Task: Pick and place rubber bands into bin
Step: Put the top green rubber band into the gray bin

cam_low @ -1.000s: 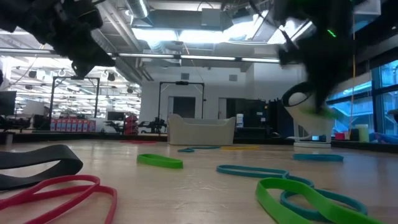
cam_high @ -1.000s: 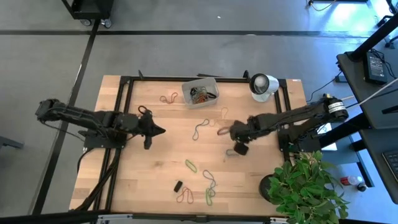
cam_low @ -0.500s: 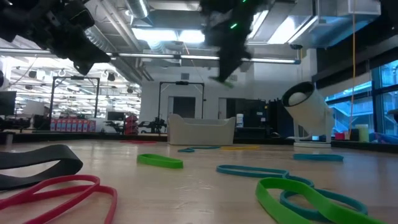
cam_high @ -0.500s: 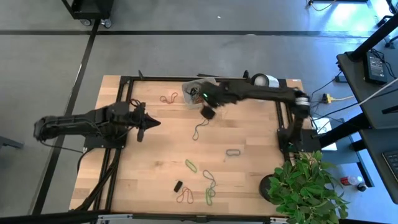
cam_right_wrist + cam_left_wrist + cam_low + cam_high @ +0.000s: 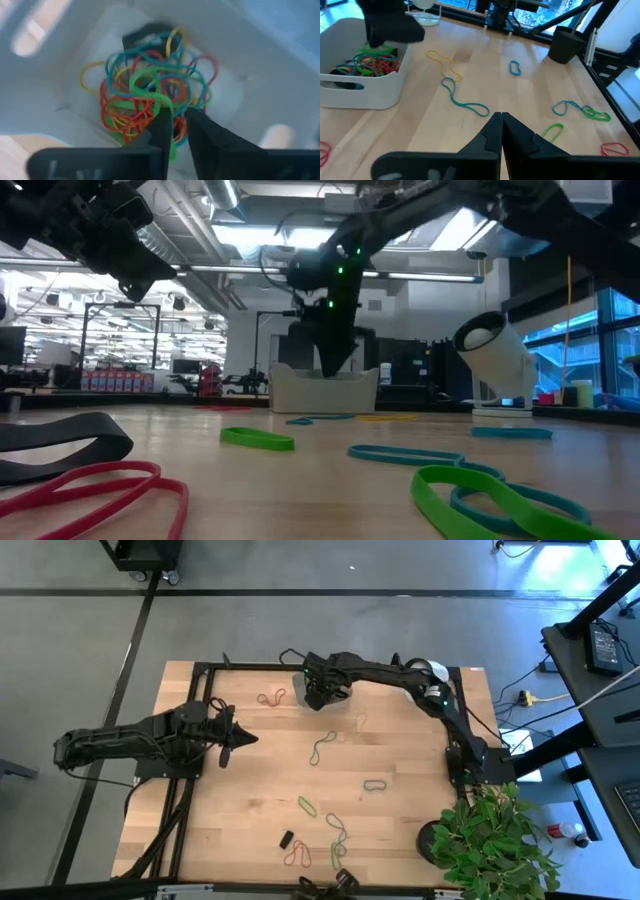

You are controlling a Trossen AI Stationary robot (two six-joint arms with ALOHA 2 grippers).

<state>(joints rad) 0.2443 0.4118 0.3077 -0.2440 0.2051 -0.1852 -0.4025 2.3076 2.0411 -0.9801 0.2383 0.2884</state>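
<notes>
No writing was legible. The right hand hung over the one bin at the tabletop's far edge, opening over a green rubber band; the left hand was closed, empty.

- High view looks straight down on the whole table.
- Low view sits at table height, facing the room.
- Both wrist views share the bin, the right one from close above.
</notes>
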